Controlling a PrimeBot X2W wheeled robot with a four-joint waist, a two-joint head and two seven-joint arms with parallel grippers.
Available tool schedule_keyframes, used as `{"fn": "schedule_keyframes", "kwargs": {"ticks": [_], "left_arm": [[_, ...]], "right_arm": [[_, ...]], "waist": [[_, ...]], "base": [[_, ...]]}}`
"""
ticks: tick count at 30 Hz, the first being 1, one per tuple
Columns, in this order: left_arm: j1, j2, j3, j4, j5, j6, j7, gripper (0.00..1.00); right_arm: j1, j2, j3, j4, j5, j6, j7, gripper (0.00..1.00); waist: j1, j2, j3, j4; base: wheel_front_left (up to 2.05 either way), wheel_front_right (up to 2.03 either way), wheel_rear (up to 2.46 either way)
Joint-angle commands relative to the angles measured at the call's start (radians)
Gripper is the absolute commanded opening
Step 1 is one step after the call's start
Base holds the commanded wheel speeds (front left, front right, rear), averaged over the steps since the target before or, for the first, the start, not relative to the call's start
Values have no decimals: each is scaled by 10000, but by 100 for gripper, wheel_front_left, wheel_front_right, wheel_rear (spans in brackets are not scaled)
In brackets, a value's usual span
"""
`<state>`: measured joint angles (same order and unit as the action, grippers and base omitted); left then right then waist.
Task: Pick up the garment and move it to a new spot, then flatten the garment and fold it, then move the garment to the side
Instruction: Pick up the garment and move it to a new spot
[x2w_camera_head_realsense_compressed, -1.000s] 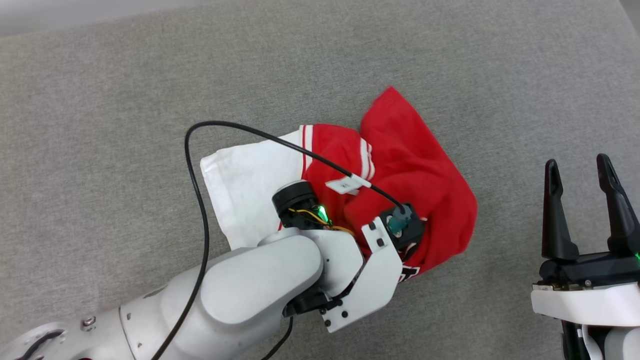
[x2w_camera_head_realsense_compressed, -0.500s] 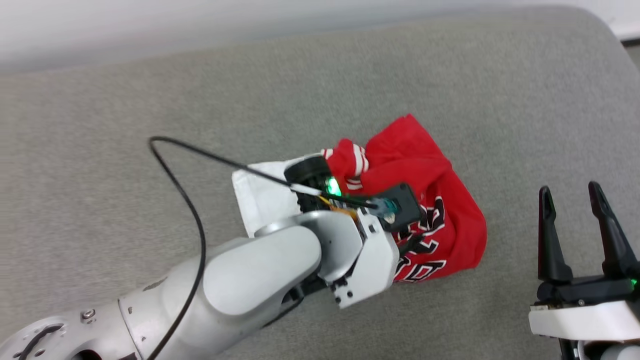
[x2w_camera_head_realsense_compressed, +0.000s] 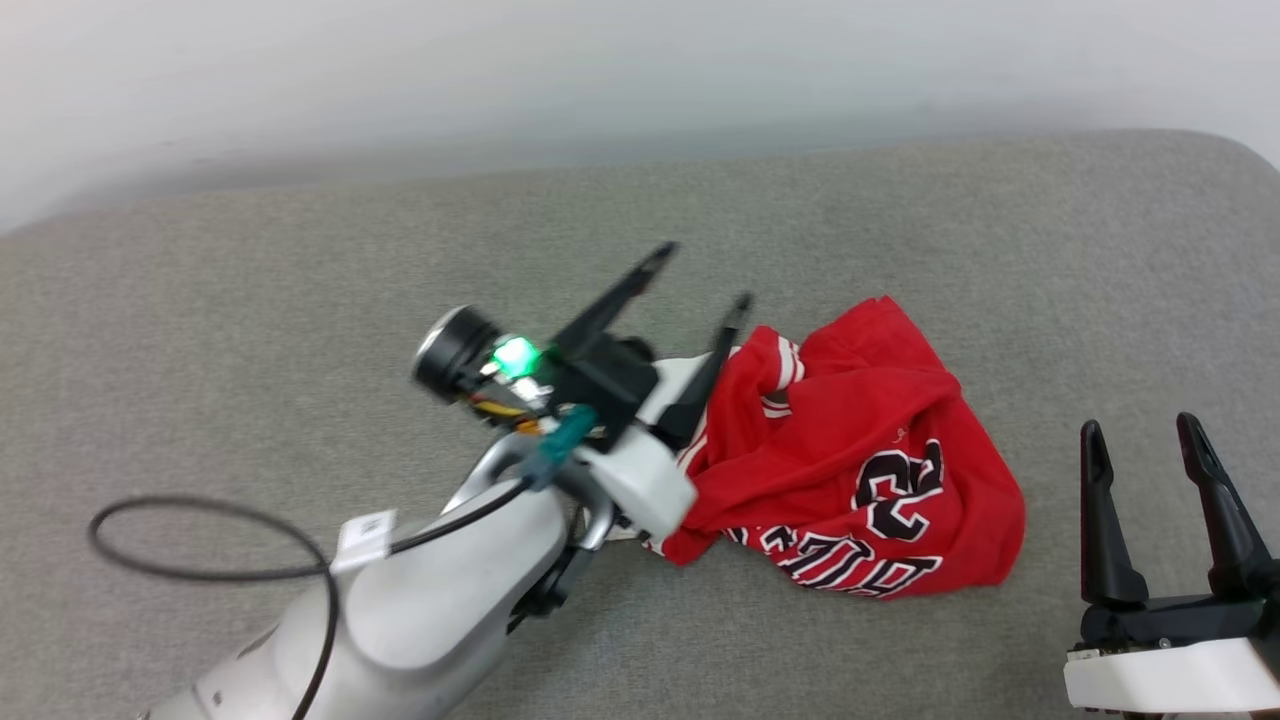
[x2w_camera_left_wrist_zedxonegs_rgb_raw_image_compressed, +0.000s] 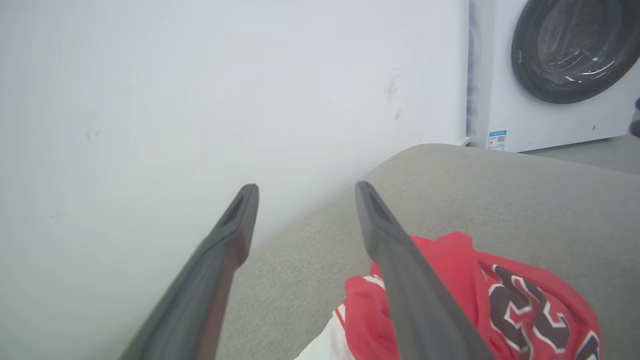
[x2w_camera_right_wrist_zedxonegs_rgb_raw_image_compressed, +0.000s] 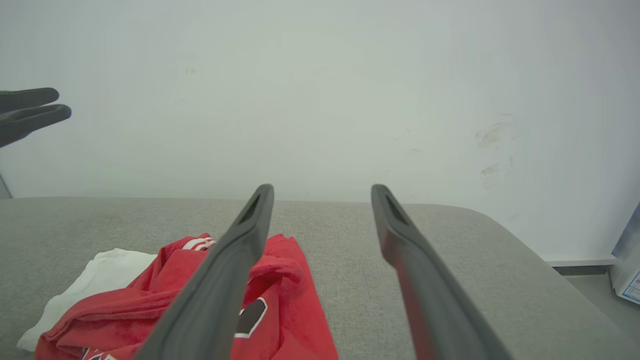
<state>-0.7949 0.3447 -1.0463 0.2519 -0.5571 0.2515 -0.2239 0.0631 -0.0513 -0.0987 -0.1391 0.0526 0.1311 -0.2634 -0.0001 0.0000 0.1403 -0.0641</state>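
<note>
The red "23" jersey (x2w_camera_head_realsense_compressed: 860, 450) lies crumpled right of centre on the grey upholstered surface (x2w_camera_head_realsense_compressed: 250, 300), its white sleeve mostly hidden behind the left wrist. The left gripper (x2w_camera_head_realsense_compressed: 700, 282) hangs over the jersey's left edge, jaws spread and empty, both fingers well above the cloth. The right gripper (x2w_camera_head_realsense_compressed: 1143, 435), at the lower right, is also spread and empty. A pinch into this heap would likely catch several layers and spoil the flattening.

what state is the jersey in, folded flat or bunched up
Bunched up: the garment lies in a rumpled heap on the grey cushion, red cloth ridged and overlapping, its 23 warped by creases.
</note>
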Motion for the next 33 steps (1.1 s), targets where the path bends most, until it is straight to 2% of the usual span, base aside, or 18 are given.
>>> {"fn": "schedule_keyframes", "kwargs": {"ticks": [1, 6, 9, 13, 16, 19, 22, 33], "left_arm": [[405, 56, 268, -63, 38, 402, -200, 100], [1489, 361, 1230, -452, 350, 1631, -414, 100], [2264, 496, 2007, -973, 762, 2209, -416, 100], [3453, 604, 3014, -1539, 1270, 2697, -414, 100], [4041, 569, 3478, -1786, 1500, 2809, -413, 100], [4859, 443, 4168, -2053, 1893, 2872, -414, 100], [5583, 260, 4740, -2238, 2249, 2731, -415, 100], [7374, -647, 6275, -2388, 3241, 1573, -416, 100]], "right_arm": [[83, 21, -48, 2, -44, -7, -21, 100], [215, 21, -71, 30, -60, -7, -21, 100], [222, 19, -102, 46, -66, -7, -20, 100], [277, 22, -114, 88, -56, -7, -20, 100], [329, 19, -141, 130, -42, -7, -20, 100], [418, 21, -159, 191, -12, -7, -20, 100], [486, 21, -160, 248, 30, -7, -20, 100], [912, 21, -163, 526, 286, -7, -20, 100]], "waist": [[1, 0, -97, 128], [1, 0, -193, 310], [1, 0, -230, 389], [1, 0, -329, 454], [1, 0, -395, 487], [1, 0, -498, 531], [1, 0, -611, 568], [1, 0, -1032, 694]], "base": [[0, 0, 0], [0, 0, 0], [0, 0, 0], [0, 0, 0], [0, 0, 0], [0, 0, 0], [0, 0, 0], [0, 0, 0]]}}
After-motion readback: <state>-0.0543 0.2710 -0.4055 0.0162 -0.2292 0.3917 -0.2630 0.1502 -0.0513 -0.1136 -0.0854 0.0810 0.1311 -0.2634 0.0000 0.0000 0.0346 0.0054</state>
